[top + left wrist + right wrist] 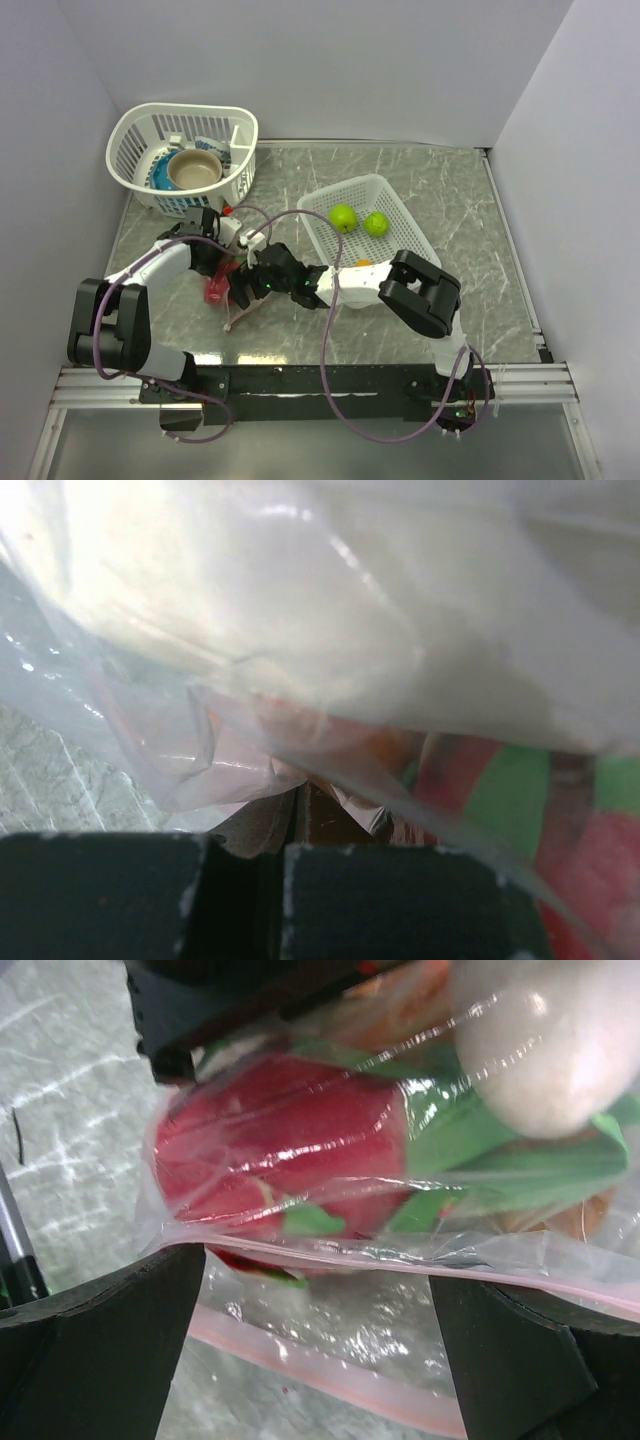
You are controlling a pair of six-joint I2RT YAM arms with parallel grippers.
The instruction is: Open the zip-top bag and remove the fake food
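Note:
The zip-top bag (222,296) lies at the front left of the table, its pale pink zip strip (330,1375) parted into two lips. A red and green fake fruit (285,1140) sits inside the bag (330,1320), and it shows blurred through the film in the left wrist view (520,800). A pale rounded piece (550,1045) lies beside it. My left gripper (220,262) (285,830) is shut on the bag's film (240,770). My right gripper (247,284) (315,1300) is open, its fingers either side of the bag's mouth. Two lime-green balls (343,217) (376,224) and an orange ball (363,262) lie in the white rectangular basket (390,200).
A round white basket (140,125) at the back left holds a tan bowl (195,170) on a blue plate. White walls close the table on three sides. The right arm's elbow (425,290) hangs over the basket's front corner.

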